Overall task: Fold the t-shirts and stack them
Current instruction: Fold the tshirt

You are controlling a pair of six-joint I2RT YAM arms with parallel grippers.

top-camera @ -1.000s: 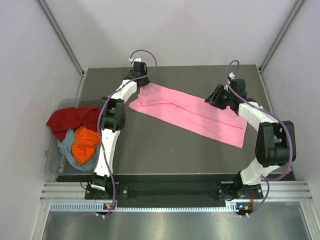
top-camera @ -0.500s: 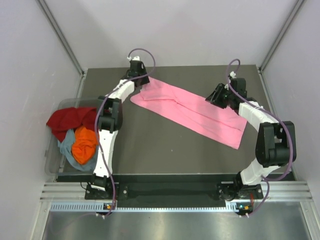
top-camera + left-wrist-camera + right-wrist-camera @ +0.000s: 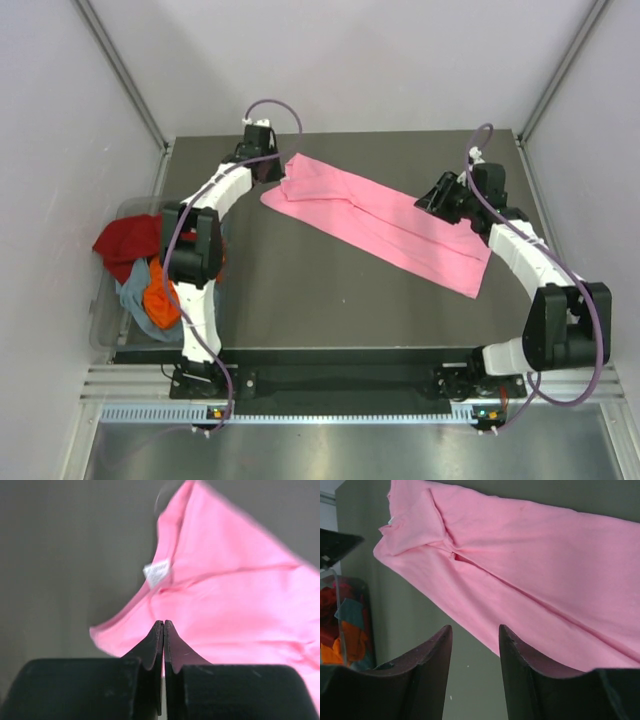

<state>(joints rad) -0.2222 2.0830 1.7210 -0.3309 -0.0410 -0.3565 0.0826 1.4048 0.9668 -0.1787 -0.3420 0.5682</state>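
Pink t-shirt lies flat between left gripper — closed — and right gripper.

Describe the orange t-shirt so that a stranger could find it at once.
At the left edge of the dark table stands a clear bin. Inside it, the orange t-shirt lies in the near half, against the grey-blue t-shirt, with the dark red t-shirt behind it; only it is bright orange.

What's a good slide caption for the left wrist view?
Left gripper, fingers shut, over the pink t-shirt near its white neck label on the dark table.
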